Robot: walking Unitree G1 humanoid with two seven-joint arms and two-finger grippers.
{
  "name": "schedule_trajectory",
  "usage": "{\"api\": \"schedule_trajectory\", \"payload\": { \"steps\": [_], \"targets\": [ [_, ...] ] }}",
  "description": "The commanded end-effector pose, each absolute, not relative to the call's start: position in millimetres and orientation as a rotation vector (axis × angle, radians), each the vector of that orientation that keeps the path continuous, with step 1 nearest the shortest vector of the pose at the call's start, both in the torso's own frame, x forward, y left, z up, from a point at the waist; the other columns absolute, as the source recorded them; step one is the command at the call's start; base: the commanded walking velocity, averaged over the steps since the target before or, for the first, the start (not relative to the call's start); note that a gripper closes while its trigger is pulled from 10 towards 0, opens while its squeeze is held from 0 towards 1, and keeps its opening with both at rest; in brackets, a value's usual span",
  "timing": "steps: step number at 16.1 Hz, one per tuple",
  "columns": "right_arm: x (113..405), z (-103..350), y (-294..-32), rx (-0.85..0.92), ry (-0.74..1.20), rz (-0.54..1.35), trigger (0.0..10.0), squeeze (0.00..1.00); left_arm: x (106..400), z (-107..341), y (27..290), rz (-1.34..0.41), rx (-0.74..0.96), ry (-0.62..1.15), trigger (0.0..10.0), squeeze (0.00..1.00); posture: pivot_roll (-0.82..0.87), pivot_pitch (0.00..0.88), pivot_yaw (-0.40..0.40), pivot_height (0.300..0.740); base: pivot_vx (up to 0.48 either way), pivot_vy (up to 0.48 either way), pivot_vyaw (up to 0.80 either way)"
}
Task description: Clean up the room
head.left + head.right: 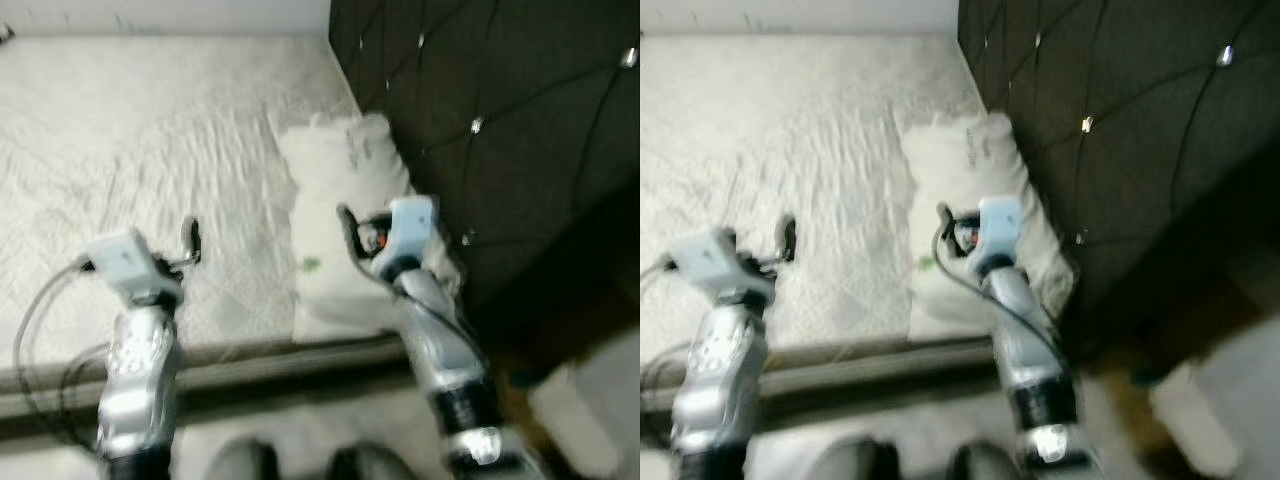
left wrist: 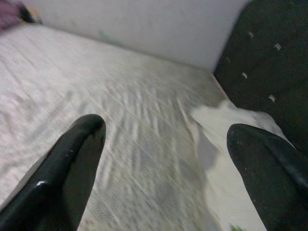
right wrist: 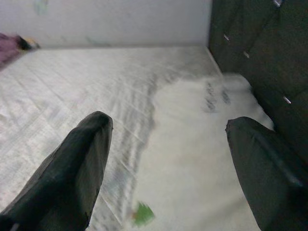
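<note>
Both arms are reaching out over the bed (image 1: 150,130), which is wearing a wrinkly white sheet. A white pillow (image 1: 345,160) is lying up against the dark tufted headboard (image 1: 500,120), with a little green scrap (image 1: 311,265) sitting on its near end. The right tool (image 1: 352,232) is hovering just over that pillow, fingers spread apart and gripping nothing. The left tool (image 1: 190,240) is hanging above the bare sheet, fingers also wide apart and empty. Everything's looking kinda blurry.

Dark printed marking on white pillow (image 3: 202,139), upper right of right wrist frame; too blurred to read; no other legible text.
</note>
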State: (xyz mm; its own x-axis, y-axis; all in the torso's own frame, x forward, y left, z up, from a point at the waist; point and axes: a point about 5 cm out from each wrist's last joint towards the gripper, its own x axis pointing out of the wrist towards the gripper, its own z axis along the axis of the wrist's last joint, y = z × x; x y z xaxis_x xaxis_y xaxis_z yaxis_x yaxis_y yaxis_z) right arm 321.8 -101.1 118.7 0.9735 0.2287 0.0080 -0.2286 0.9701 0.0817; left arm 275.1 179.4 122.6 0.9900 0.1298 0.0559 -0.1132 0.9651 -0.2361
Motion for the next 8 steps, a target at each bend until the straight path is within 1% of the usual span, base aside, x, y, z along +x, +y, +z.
{"api": "schedule_trajectory", "payload": {
  "steps": [1,8],
  "targets": [
    [322.8,125.5,-99.9,0.099,-0.021,0.237,10.0,0.0,273.0,122.7,184.6,0.13,-0.221,-0.068,10.0,0.0,0.07,0.149,-0.043,0.74,0.0,0.48,0.0],
    [323.8,126.1,-98.0,0.103,-0.01,0.242,10.0,0.0,271.9,125.5,185.6,0.135,-0.224,-0.071,10.0,0.0,0.07,0.15,-0.042,0.74,0.0,0.48,0.0]
  ]
}}
